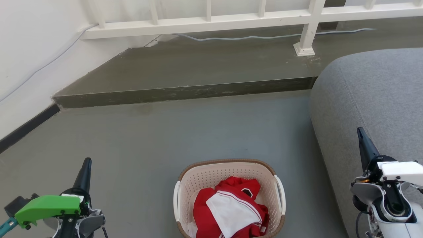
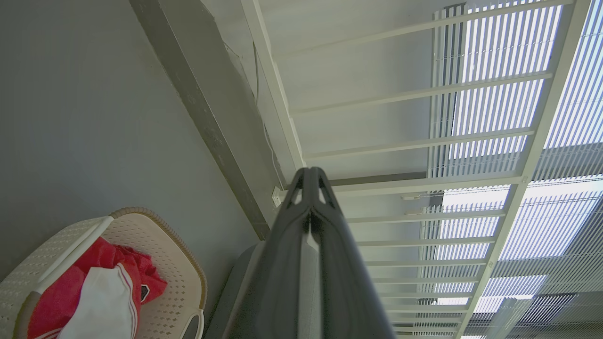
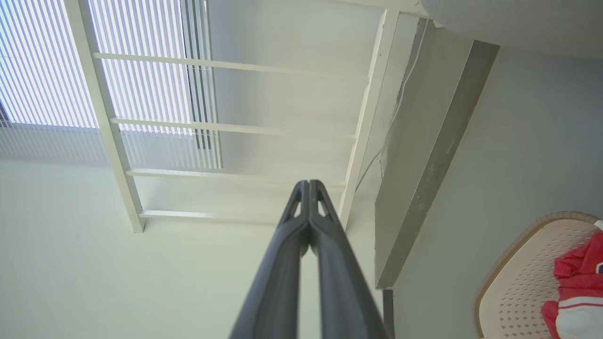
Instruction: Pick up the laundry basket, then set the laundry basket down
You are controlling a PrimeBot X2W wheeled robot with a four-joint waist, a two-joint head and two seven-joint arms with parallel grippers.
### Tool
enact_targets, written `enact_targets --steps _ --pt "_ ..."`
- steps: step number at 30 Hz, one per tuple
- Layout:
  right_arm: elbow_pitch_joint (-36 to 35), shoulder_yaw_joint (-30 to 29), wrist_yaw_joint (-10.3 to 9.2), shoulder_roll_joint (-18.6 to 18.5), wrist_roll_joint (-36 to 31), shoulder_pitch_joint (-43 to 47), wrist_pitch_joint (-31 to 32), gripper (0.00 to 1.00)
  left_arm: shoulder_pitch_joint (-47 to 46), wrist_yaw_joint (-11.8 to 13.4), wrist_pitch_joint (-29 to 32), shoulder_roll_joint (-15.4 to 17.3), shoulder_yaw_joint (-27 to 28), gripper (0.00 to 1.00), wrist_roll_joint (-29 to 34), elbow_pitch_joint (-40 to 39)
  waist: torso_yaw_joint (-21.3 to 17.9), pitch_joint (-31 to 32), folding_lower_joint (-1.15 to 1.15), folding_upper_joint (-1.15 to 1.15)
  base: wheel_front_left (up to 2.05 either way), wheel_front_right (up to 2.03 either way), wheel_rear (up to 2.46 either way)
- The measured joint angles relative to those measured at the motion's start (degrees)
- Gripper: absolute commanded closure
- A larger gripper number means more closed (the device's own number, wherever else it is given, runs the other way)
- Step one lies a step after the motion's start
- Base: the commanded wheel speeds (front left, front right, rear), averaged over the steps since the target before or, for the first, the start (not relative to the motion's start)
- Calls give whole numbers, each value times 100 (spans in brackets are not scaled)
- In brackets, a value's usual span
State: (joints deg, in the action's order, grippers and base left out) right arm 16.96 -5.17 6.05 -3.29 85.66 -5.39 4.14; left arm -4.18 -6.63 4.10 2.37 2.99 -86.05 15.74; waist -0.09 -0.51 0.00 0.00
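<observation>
Head view: basket (image 1: 205, 178) sits on floor (image 1: 148, 138) between our left gripper (image 1: 87, 163) and right gripper (image 1: 361, 134), one white handle (image 1: 281, 195) toward each, neither clearly nearer. Left wrist view: we see fingers (image 2: 292, 245) pressed together, empty; basket lower left. Right wrist view: same, basket lower right.

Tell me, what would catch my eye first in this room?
The cream laundry basket on the grey floor, bottom middle of the head view, with red and white clothes heaped inside. The left gripper and right gripper flank it, both shut and apart from it. A grey sofa stands to the right.
</observation>
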Motion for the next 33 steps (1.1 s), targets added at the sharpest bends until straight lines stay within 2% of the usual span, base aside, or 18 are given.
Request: enact_targets --steps 9,33 --pt "-52 -205 52 80 612 4 170 100 -1 -43 191 -1 108 100 -570 10 9 36 0 0 0 0 0" --pt "-57 -218 59 92 619 7 171 100 -1 -43 191 -1 118 100 -603 10 9 35 0 0 0 0 0"
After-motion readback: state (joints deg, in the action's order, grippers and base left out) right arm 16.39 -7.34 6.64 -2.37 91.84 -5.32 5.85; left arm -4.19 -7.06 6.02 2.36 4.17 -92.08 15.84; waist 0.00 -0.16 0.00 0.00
